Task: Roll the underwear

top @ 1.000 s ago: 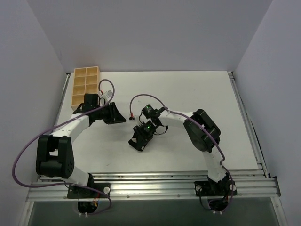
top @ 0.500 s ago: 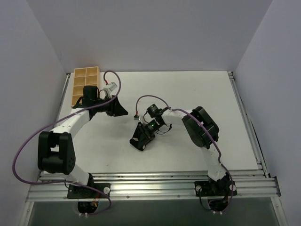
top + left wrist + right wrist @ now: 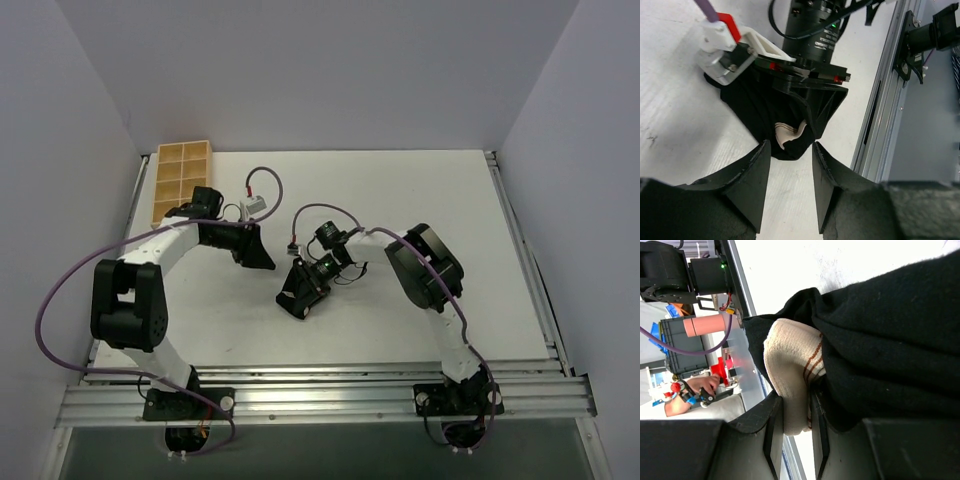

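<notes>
pinching underwear (image 3: 880,335) in right tool (image 3: 796,412)

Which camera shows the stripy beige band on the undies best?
The right wrist view: the waistband is big and close, cream with brown stripes, pinched by the right gripper. The left wrist view shows just a small pale patch in the black underwear. From the top view, it's hidden.

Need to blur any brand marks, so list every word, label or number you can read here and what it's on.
None readable in any view.
Underwear: only brown stripes on its cream waistband, no lettering.
Wooden compartment tray: unmarked.
Right arm's wrist motor: any marking is too small to read.
</notes>
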`<action>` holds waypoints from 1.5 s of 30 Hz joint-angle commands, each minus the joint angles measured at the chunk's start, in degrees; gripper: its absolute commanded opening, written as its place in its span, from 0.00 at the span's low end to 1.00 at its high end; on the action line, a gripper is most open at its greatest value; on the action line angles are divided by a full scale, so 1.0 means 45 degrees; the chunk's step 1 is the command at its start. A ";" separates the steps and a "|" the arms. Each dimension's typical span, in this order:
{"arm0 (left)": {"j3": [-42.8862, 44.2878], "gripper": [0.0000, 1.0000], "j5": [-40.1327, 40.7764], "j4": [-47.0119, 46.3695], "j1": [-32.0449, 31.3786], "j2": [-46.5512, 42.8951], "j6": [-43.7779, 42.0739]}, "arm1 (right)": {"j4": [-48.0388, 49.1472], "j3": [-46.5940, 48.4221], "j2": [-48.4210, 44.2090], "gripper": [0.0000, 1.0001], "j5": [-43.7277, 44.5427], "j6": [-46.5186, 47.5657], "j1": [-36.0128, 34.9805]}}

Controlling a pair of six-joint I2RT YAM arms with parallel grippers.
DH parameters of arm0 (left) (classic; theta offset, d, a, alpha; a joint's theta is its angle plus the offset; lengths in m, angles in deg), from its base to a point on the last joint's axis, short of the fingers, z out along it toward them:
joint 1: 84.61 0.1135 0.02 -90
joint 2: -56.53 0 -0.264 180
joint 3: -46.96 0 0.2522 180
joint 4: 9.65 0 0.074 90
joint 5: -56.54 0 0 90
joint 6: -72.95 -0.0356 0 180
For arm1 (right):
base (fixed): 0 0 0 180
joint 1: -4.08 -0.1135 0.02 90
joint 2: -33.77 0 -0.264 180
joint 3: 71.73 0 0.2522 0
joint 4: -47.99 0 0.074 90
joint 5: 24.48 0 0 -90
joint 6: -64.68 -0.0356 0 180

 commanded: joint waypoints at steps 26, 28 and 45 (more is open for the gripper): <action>0.0785 0.52 0.1071 0.2397 -0.2664 0.1967 -0.5943 | -0.0722 -0.0273 0.1025 0.00 0.1490 0.0296 0.0300; 0.0999 0.54 0.1051 0.2631 -0.2761 0.2220 -0.6216 | -0.0761 -0.0274 0.1025 0.00 0.1510 0.0316 0.0319; 0.1780 0.55 0.0894 0.4389 -0.3094 0.3763 -0.7701 | -0.0859 -0.0058 0.1182 0.00 0.1471 0.0335 0.0573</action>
